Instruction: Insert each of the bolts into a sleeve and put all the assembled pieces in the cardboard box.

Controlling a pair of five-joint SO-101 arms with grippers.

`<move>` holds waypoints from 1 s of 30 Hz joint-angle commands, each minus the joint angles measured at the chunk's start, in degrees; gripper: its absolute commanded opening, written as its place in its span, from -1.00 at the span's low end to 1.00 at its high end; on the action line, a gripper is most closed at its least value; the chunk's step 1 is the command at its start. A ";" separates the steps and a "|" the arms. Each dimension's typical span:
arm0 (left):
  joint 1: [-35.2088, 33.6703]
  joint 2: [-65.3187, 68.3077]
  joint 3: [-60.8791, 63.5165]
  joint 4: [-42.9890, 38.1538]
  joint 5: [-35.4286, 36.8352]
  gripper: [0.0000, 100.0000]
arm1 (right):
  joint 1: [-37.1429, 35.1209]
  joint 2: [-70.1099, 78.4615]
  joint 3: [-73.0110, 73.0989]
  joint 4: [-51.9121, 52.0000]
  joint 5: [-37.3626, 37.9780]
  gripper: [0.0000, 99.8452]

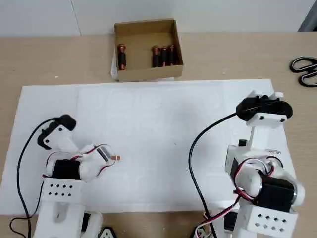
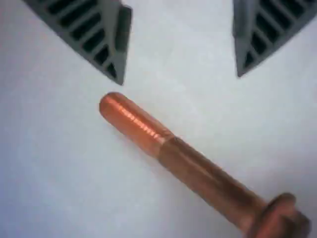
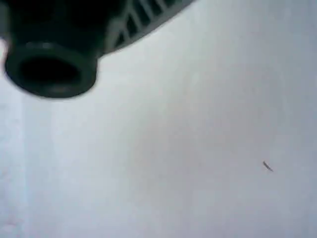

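Black sleeve (image 3: 49,74) sits clamped in right jaws; left jaws gape above bolt (image 2: 198,167).

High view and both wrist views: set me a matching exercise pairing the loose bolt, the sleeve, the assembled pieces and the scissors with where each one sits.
Things
1. bolt
2. sleeve
3. assembled pieces
4. scissors

Places
A. inside the cardboard box
B. on the bare table, off the white sheet
C. lying on the white sheet, just off the open fingers of the left gripper
D. held in the right gripper, above the sheet

Pairs: 1-C, 2-D, 3-A, 4-B
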 commanded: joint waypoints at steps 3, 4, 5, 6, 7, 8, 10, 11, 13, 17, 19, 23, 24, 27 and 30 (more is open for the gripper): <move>0.00 10.20 -7.78 2.73 -0.26 -0.71 | 0.22 -0.31 -0.26 -1.45 -0.26 -0.97; 0.00 13.98 -10.42 4.13 -0.26 -0.71 | 0.22 -0.31 -0.26 -1.36 -0.26 -0.97; 0.00 17.93 -13.23 5.71 -0.18 -0.71 | 0.22 -0.31 -0.26 -1.27 -0.26 -0.97; 0.00 22.15 -16.40 7.21 -0.18 -0.71 | 0.22 -0.31 -0.26 -1.19 -0.26 -0.97; -0.09 26.29 -19.47 8.88 -0.18 -0.71 | 0.22 -0.31 -0.26 -1.10 -0.26 -0.97; -0.09 30.07 -22.90 10.64 -0.18 -0.71 | 0.22 -0.31 -0.26 -1.10 -0.26 -0.97; -0.09 37.10 -29.14 14.15 -0.09 -0.71 | 0.22 -0.31 -0.26 -1.01 -0.26 -0.97; -0.09 40.35 -32.04 15.91 -0.09 -0.71 | 0.22 -0.31 -0.26 -1.01 -0.26 -0.97; -0.09 46.07 -36.97 19.08 -0.09 -0.71 | 0.22 -0.40 -0.26 -0.92 -0.26 -0.97; -0.09 52.40 -43.03 21.63 5.10 -0.73 | 0.31 -0.57 -0.26 -0.92 -0.26 -0.97; 0.09 52.57 -43.56 21.19 6.86 -0.83 | 0.31 -0.57 -0.26 -0.92 -0.26 -0.97; 0.44 52.57 -45.05 18.29 6.59 -0.99 | 0.31 -0.57 -0.26 -0.92 -0.26 -0.97; 0.44 52.57 -45.23 17.85 6.42 -0.98 | 0.40 -0.57 -0.26 -0.92 -0.26 -0.97; 0.26 52.75 -45.23 17.58 6.42 -0.97 | 0.40 -0.57 -0.26 -0.92 -0.26 -0.97; 0.09 53.10 -45.14 17.67 6.33 -0.97 | 0.40 -0.48 -0.26 -0.92 -0.26 -0.97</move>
